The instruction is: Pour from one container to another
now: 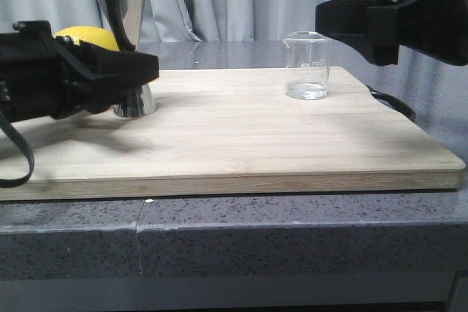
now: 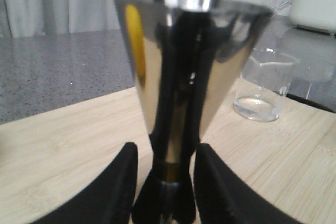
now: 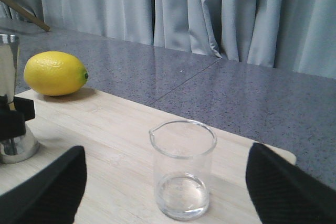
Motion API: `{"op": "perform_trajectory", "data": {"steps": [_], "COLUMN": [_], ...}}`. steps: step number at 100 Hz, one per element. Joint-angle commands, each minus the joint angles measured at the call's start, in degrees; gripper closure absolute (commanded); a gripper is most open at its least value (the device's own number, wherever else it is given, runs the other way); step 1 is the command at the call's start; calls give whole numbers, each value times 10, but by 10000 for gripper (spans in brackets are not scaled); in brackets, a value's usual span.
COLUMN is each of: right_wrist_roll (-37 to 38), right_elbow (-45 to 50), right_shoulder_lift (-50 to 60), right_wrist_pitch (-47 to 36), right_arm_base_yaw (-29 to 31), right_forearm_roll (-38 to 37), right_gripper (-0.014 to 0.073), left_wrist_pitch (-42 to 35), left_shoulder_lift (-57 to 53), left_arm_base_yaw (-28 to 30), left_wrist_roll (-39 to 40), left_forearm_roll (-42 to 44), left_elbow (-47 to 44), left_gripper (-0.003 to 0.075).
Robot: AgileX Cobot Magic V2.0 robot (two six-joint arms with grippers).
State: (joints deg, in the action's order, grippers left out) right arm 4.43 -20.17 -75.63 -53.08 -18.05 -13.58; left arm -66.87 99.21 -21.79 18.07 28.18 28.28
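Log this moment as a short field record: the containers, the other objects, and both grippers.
source: small clear glass beaker, upright on board, a little clear liquid at bottom
target: tall steel hourglass jigger, upright
support: pale wooden cutting board
other: yellow lemon behind jigger
left gripper: fingers flanking jigger's waist
right gripper: open, straddling beaker, not touching

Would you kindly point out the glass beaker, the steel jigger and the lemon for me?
glass beaker point(image 3: 183, 174): right wrist view, on its clear side wall.
steel jigger point(image 2: 173, 72): left wrist view, on its upper cone.
lemon point(image 3: 54, 73): right wrist view, on its yellow middle.

Low front view, 2 close wrist views, all sharing beaker point(image 1: 307, 67)
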Motion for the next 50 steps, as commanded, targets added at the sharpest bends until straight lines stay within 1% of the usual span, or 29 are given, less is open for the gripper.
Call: {"op": "perform_trajectory", "data": {"steps": [1, 4, 11, 50], "right_wrist_roll": [0, 0, 0, 0], "right_elbow": [-11, -11, -11, -11], "right_shoulder_lift": [17, 17, 17, 17], "right_wrist_pitch": [-49, -49, -49, -49], "right_arm_base_yaw": [1, 1, 1, 1], "right_forearm_roll": [1, 1, 1, 1], "right_gripper": [32, 32, 32, 32], "left_wrist_pitch": [-79, -79, -81, -90], "left_shoulder_lift": [-16, -16, -16, -23], "left_arm_base_yaw": [1, 1, 1, 1], "left_wrist_roll": [6, 6, 7, 7], "left_forearm_roll": [-6, -6, -7, -13], "left_elbow": [9, 9, 9, 9], "left_gripper": [365, 335, 306, 306]}}
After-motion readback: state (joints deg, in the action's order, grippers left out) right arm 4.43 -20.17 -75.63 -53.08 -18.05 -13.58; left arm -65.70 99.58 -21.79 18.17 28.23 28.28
